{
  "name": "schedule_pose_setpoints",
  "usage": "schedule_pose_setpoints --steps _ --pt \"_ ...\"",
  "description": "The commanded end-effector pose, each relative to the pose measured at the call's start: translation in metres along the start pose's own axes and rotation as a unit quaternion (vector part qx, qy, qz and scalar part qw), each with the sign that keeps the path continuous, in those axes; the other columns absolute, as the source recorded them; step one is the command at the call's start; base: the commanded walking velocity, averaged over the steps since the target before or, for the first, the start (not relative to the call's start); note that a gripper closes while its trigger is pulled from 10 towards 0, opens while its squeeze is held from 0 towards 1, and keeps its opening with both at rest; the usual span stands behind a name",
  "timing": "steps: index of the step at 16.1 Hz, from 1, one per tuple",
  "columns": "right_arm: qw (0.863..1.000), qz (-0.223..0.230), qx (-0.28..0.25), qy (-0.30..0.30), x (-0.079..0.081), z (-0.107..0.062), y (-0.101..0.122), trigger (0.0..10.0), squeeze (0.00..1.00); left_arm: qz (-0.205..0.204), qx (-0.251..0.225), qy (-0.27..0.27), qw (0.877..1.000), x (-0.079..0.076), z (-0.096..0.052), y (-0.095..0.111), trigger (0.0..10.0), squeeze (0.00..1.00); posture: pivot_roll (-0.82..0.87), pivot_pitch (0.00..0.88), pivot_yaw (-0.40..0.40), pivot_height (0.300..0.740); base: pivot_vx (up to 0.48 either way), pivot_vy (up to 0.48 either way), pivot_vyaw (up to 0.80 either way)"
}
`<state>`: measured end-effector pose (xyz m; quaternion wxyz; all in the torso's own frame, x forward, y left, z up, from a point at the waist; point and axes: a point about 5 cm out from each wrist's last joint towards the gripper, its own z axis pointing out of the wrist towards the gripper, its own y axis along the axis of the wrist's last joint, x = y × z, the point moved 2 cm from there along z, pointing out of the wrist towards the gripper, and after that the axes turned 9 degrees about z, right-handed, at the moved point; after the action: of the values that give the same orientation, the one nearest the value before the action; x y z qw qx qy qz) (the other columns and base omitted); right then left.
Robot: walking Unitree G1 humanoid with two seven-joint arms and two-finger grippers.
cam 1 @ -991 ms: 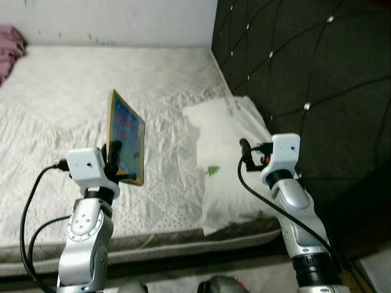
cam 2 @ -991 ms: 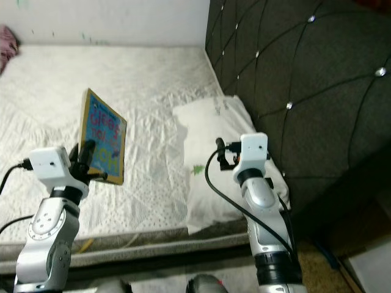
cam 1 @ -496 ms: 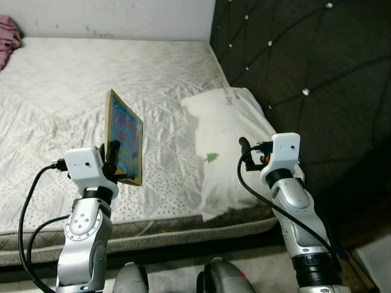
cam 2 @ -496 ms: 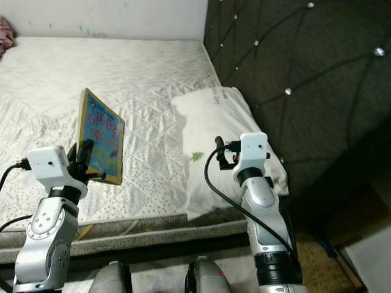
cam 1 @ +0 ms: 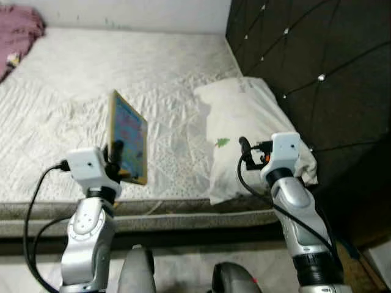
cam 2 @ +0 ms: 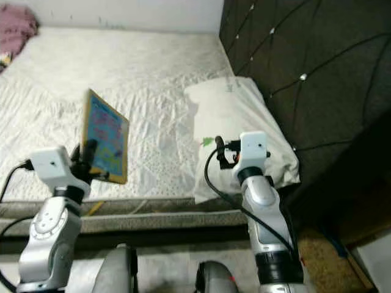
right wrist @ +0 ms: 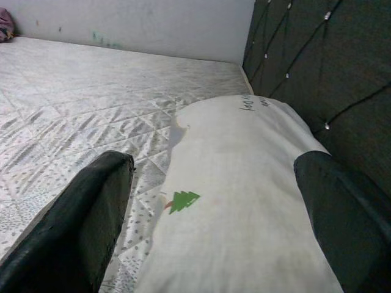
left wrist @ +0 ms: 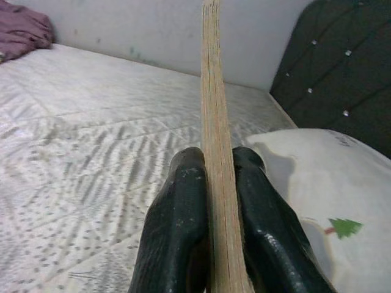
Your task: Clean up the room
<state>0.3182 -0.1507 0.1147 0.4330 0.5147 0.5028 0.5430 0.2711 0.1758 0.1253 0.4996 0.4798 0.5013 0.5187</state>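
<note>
Left wrist view shows the left gripper clamped on an upright book, while the right gripper hovers spread over the pillow.

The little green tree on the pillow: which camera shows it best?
The right wrist view: the green tree sits large and sharp on the pillow. The left wrist view catches it about as large, toward the right side; both eye views show only a tiny green speck.

A quilted white mattress lies against a dark tufted headboard, with a white pillow bearing a small green tree print at its head end. Pink bedding sits crumpled at the far corner.
</note>
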Motion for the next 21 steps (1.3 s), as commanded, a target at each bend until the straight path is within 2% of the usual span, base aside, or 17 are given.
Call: schedule_pose_setpoints --steps 1,9,17,19,20,21 --pt "1.0 -0.005 -0.005 0.0 -0.0007 0.0018 0.0046 10.0 0.0 -0.002 -0.034 -0.008 0.999 -0.0023 0.0041 0.0155 10.0 0.0 -0.06 0.04 -0.07 0.677 0.262 0.0 0.0" --pt "1.0 -0.007 -0.007 0.0 -0.001 0.0023 0.0058 10.0 0.0 -0.003 -0.037 -0.013 0.999 -0.0039 0.0055 0.0164 10.0 0.0 -0.07 0.044 -0.068 0.677 0.304 0.0 0.0" --pt "1.0 -0.008 -0.005 0.0 -0.0016 0.0002 0.0047 10.0 0.0 -0.004 -0.036 -0.017 0.999 -0.006 0.004 0.0148 10.0 0.0 -0.07 0.04 -0.067 0.677 0.48 0.0 0.0" --pt "1.0 -0.01 -0.004 0.001 -0.0016 0.0001 0.0043 10.0 0.0 -0.006 -0.033 -0.018 0.999 -0.007 0.0047 0.0149 10.0 0.0 -0.07 0.04 -0.071 0.677 0.133 0.0 0.0" --pt "1.0 -0.011 -0.003 0.002 -0.0013 0.0002 0.0043 10.0 0.0 -0.011 -0.024 -0.016 1.0 -0.0074 0.0051 0.0124 10.0 0.0 -0.07 0.041 -0.076 0.677 0.0 0.0 0.0" --pt "1.0 -0.013 -0.001 0.006 -0.0005 -0.0002 0.0038 10.0 0.0 -0.032 -0.008 -0.006 0.999 -0.0075 0.0051 0.0079 10.0 0.0 -0.07 0.045 -0.078 0.677 0.0 0.0 0.0"
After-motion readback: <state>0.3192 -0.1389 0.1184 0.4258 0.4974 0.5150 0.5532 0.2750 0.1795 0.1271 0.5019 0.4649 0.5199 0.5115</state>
